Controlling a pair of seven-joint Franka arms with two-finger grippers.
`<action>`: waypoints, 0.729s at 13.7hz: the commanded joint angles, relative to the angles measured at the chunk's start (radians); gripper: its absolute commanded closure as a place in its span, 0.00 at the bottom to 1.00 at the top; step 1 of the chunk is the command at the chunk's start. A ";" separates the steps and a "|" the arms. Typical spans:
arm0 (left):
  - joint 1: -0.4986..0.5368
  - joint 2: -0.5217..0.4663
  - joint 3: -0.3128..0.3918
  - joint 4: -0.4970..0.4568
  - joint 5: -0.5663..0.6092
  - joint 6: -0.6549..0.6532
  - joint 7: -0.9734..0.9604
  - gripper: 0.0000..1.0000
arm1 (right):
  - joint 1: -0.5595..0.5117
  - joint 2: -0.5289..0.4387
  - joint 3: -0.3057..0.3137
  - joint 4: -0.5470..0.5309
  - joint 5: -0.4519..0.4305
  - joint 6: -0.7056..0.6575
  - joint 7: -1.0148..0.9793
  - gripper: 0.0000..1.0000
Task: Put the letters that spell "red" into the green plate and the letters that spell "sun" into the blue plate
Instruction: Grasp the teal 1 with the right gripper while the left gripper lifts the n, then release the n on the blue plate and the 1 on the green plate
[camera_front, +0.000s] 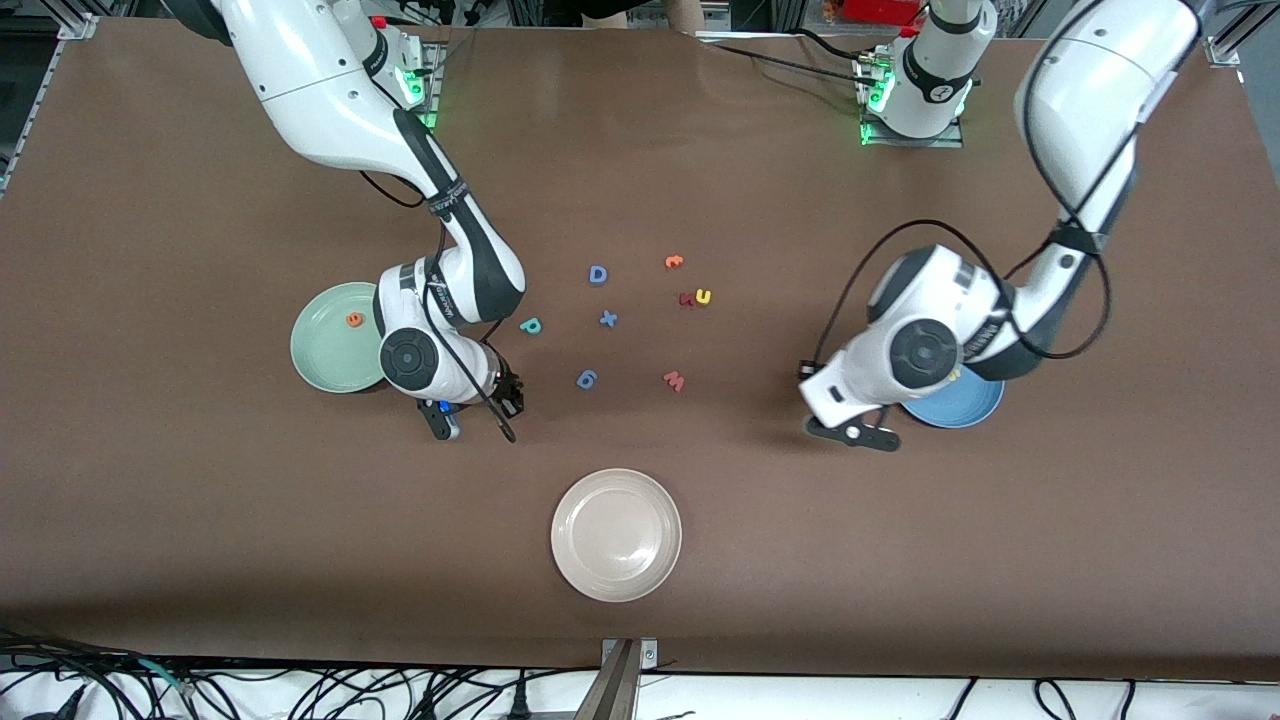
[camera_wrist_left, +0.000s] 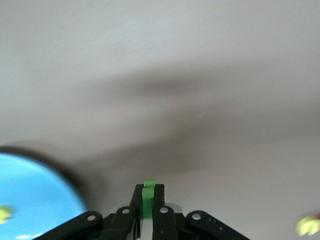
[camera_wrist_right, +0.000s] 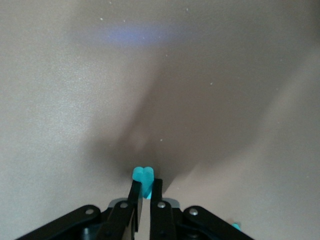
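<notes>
Orange "e" (camera_front: 353, 319) lies in the green plate (camera_front: 322, 362).

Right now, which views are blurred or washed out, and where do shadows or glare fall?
Front view: sharp, even light; soft glare on the cream plate. Left wrist view: smeared; table washed pale, blue plate fuzzy; broad diagonal shadow. Right wrist view: table pale, dark shadow ahead of the teal letter; bluish blur at the top.

Wide brown table (camera_front: 200, 520) under even light. Along its near edge, a white strip with tangled black cables (camera_front: 300, 690) and a metal bracket (camera_front: 622, 672).
</notes>
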 joint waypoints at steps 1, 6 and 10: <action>0.103 -0.007 -0.019 -0.003 0.026 -0.078 0.189 1.00 | 0.004 -0.010 -0.011 -0.010 -0.003 -0.007 -0.008 1.00; 0.183 0.000 -0.005 -0.006 0.067 -0.172 0.254 1.00 | 0.003 -0.085 -0.070 0.000 -0.002 -0.142 -0.085 1.00; 0.252 0.007 0.004 -0.006 0.085 -0.177 0.313 0.53 | 0.001 -0.148 -0.165 -0.002 -0.002 -0.306 -0.244 1.00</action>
